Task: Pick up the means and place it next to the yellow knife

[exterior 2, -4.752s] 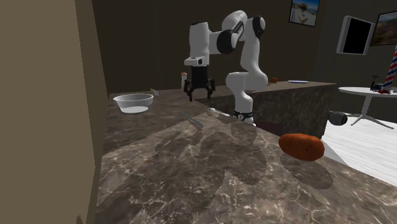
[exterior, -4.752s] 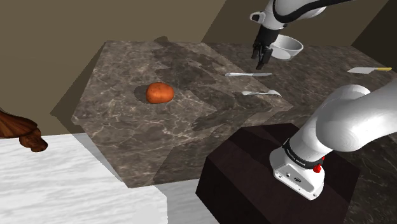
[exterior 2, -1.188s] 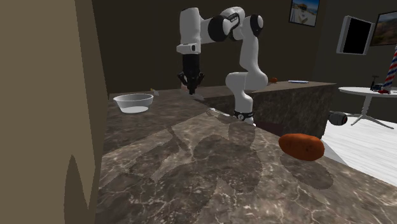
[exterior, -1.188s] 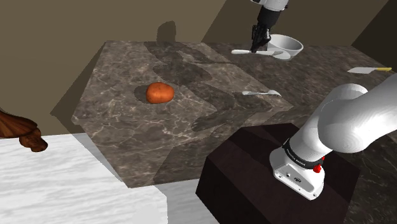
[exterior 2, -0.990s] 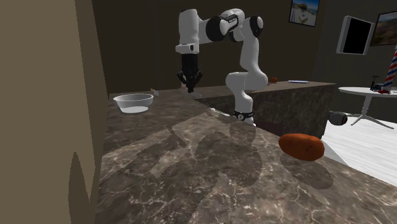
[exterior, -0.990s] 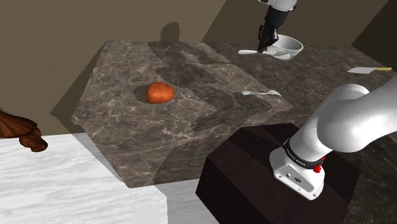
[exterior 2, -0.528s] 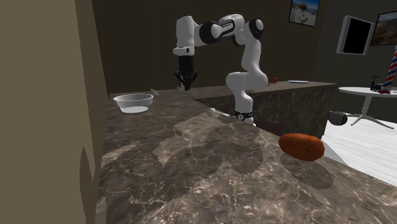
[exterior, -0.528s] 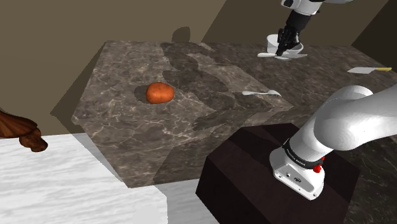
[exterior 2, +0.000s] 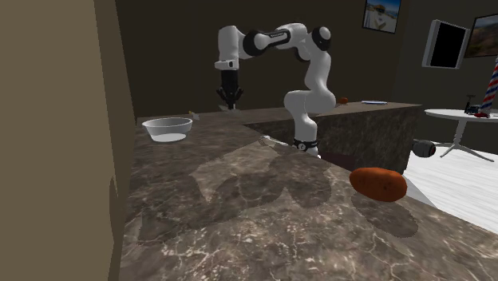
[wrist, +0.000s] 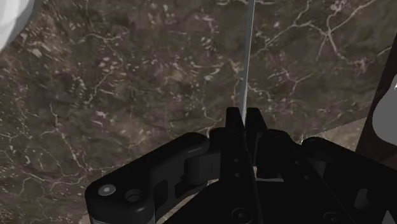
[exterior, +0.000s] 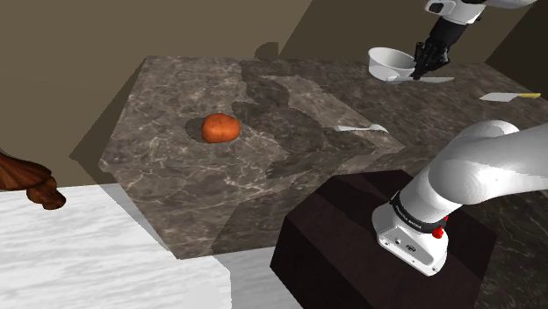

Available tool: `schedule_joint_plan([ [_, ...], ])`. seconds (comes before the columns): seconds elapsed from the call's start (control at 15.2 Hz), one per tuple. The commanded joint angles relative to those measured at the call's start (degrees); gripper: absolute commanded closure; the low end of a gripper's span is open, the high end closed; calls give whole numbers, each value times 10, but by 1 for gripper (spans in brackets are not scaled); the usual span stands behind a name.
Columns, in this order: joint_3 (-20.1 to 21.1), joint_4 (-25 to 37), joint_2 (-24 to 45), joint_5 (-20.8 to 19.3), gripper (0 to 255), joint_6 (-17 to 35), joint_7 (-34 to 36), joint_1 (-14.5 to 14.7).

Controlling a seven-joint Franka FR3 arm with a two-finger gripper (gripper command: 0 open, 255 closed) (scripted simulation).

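Jaws clenched on a thin silver utensil [wrist: 247, 57]: in the wrist view the two black fingers of the gripper [wrist: 245, 118] clasp it edge-on, with the brown marble counter [wrist: 114, 95] beneath. So the pick-up looks done. What is left, by my judgement, is the rest of the carry and the setting down. Reading the shoulder view from its left, an orange lump [exterior: 220, 128] sits well apart on the counter and plays no part. Next comes a pale fork-like piece [exterior: 360, 128] lying near the counter's edge, then a white bowl [exterior: 389, 63]. Just past the bowl, the gripper [exterior: 420, 68] hangs with the utensil sticking out toward the view's right. Farther right lies the yellow knife [exterior: 505, 97], pale blade and yellow handle, apart from the gripper with bare counter between. The utensil has to cross that gap and go down beside the knife. What kind of utensil it is I cannot tell, since it reads as a bare line and its far end runs out of the wrist picture. A white patch at that picture's corner may be the bowl. The shoulder view's upper edge cuts off the arm above the gripper, and its right edge just clears the knife's handle.
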Motion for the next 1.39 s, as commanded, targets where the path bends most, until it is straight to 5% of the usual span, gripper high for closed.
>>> schedule_joint_plan([
  [0.0,-20,4,-6,-14,255,-5,-27,-13],
  [0.73,-156,92,12,-66,255,-26,-183,-36],
  [1.32,-321,216,62,-74,255,-34,-315,29],
])
